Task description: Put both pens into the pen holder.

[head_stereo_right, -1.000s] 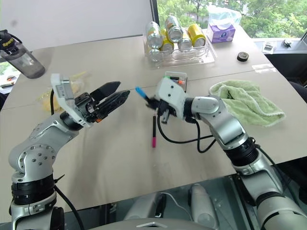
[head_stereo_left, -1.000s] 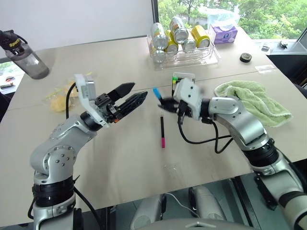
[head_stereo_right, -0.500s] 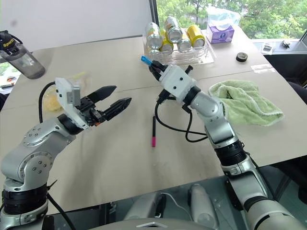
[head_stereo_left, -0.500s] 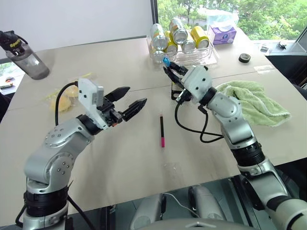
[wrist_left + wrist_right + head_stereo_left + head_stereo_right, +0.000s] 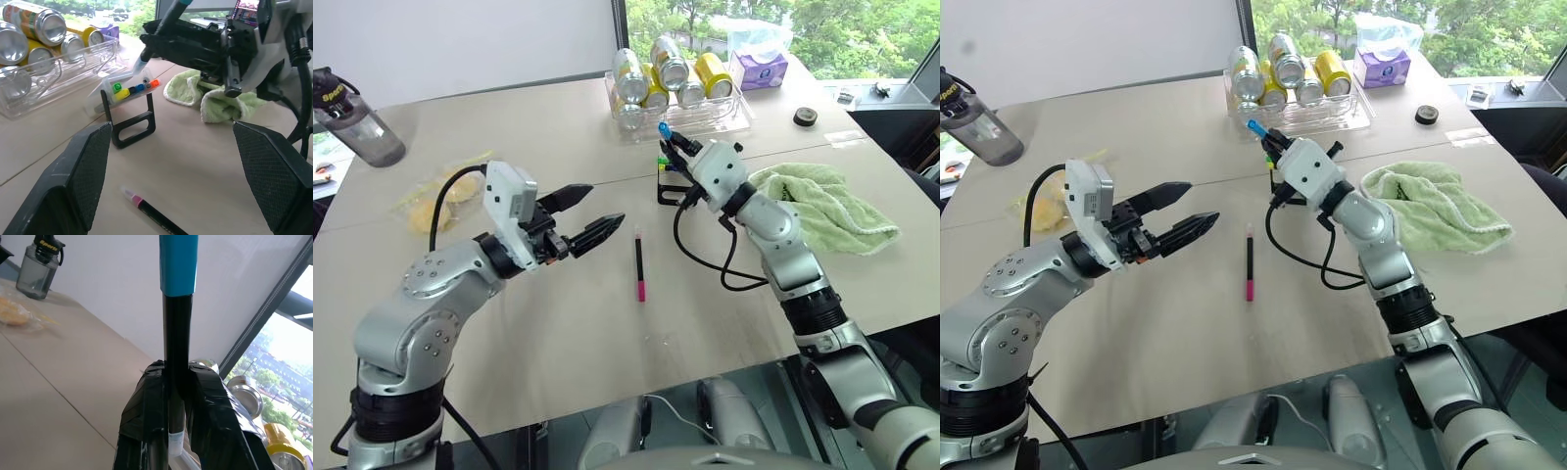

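From my head camera, the right gripper [image 5: 1268, 142] is clamped on the blue-capped pen [image 5: 1257, 129], cap end tilted up toward the clear tray of cans [image 5: 1347, 113]. The arm partly covers the pen holder here, but I can place it. The pink-ended pen [image 5: 1249, 261] lies flat on the counter [image 5: 1175, 127], pink end toward me, between both arms. My left gripper [image 5: 1190, 210] hangs above the counter with fingers [image 5: 1163, 195] spread, pointing at that pen. A green towel [image 5: 1430, 201] sits beside the right arm.

Pen [image 5: 639, 266] on table [image 5: 558, 333], before pen holder [image 5: 668, 181], left of towel [image 5: 827, 206]
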